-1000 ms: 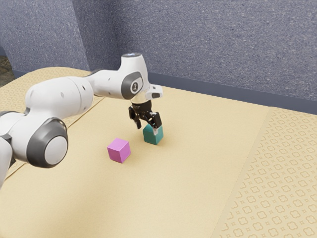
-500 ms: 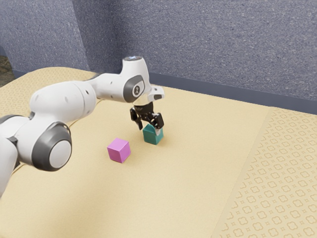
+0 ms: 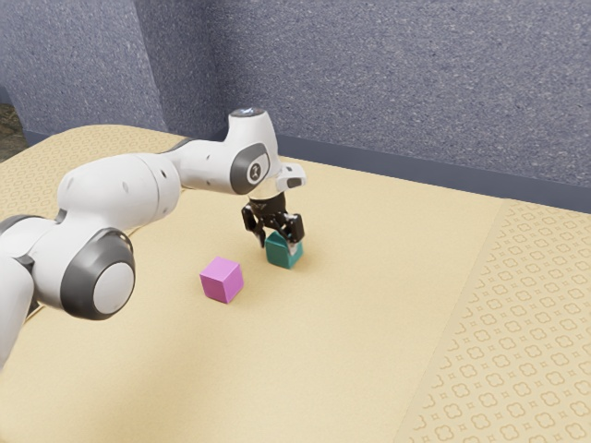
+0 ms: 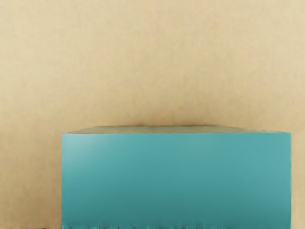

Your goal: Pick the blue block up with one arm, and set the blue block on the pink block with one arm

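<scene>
the blue block (image 3: 285, 253) sat on the worktop (image 3: 369, 305) near the pink block (image 3: 222, 280), the jaws down over it and closed in on its sides; best to lift it, then carry it to the pink block

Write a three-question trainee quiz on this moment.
1. Fill in: in the exterior view, the pink block lies to the teal block's ____.
2. True or false: the teal block rests on the pink block.
3. The hand is: A) over the pink block; B) down at the teal block; C) raised clear of both.
Key: 1 left; 2 false, it sits on the table; 3 B.
</scene>
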`<control>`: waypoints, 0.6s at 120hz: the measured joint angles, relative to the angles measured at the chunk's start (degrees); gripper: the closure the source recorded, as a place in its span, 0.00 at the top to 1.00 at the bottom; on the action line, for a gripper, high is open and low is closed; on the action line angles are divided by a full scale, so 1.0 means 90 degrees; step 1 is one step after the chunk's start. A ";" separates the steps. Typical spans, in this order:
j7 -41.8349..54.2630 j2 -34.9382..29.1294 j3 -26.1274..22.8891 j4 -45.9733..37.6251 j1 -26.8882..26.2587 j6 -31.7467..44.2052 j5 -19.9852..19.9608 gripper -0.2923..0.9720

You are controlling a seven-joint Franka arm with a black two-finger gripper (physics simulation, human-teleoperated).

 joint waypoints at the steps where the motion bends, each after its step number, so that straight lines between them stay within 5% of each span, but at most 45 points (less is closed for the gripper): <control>1: -0.0004 -0.0001 0.0000 -0.0002 0.0000 0.0000 0.0000 0.65; 40: -0.0128 -0.0377 -0.0002 -0.0220 -0.0029 -0.0132 0.0075 0.49; 72: -0.0450 -0.3061 -0.0012 -0.3392 -0.0046 -0.0205 0.0456 0.48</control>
